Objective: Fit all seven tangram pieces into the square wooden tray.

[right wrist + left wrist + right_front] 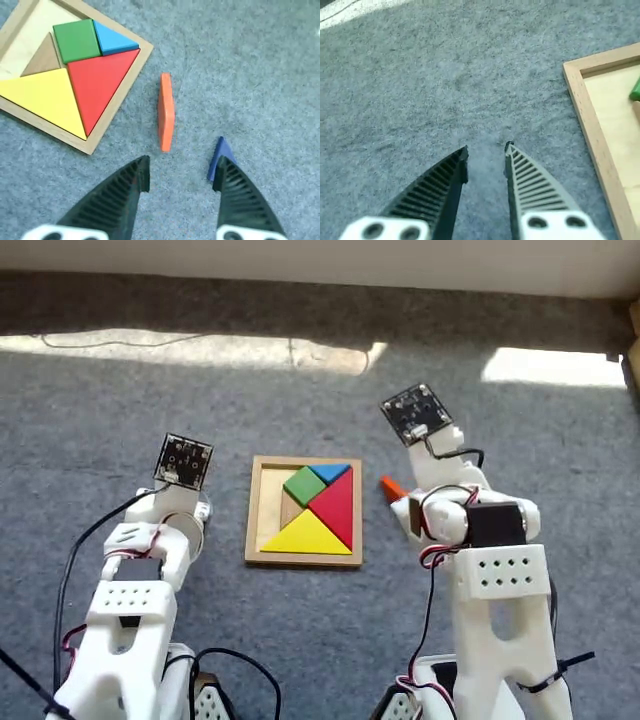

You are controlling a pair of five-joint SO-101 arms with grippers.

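The left gripper [486, 148] hung low over the grey carpet [420, 75], at 9 o'clock of the square wooden tray [254, 515]. Its two fingers were parted by a narrow gap, with nothing between them. The tray lay flat on the carpet between the two arms.

Inside the tray, the green square [304, 485] sat at 12 o'clock. The light blue triangle [330, 472] touched it at 1 o'clock. The red triangle [338, 508] filled the 3 o'clock side and the yellow triangle [305, 535] the 6 o'clock side. A wood-coloured triangle [290, 510] sat just to 9 o'clock of centre. A bare strip of tray floor ran along the 9 o'clock wall.

Outside the tray, near its 3 o'clock rim, the orange piece [166, 111] stood on its thin edge on the carpet. The dark blue piece [216, 155] lay on the carpet, partly hidden by one fingertip of the right gripper [182, 162]; whether the two touched could not be told. That gripper was about half open and gripped nothing, and the orange piece stood outside its gap.
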